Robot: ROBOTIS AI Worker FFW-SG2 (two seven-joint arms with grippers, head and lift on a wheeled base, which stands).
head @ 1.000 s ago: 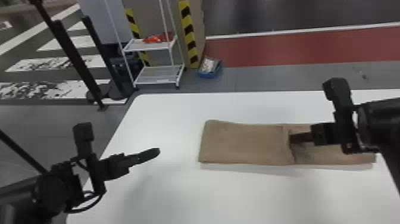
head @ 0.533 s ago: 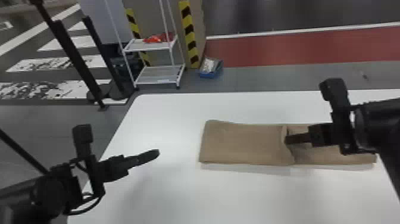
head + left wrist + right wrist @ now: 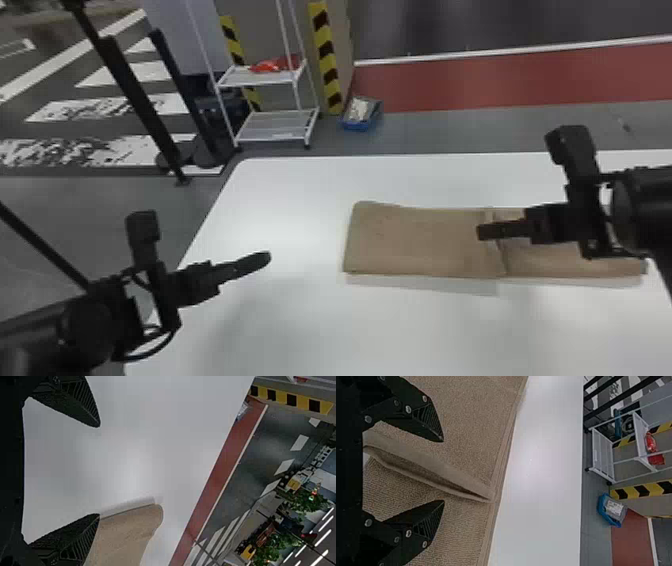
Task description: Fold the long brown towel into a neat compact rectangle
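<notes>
Beyond the table's [image 3: 280, 200] middle, nearer its far edge, brown towel [image 3: 420, 240] lies flat, long side roughly parallel to that edge. Looks like first fold laid, lifted hem [image 3: 435, 469] crossing mid-towel. Right gripper [image 3: 443, 471] above it, fingers apart, hem between, no grip. Next, probably: pinch or smooth hem, then fold again toward a compact rectangle. Left gripper [image 3: 99, 471] parked left of towel, fingers spread, empty. Right wrist view gives the dark gap under the hem; head view, just a crosswise line.
</notes>
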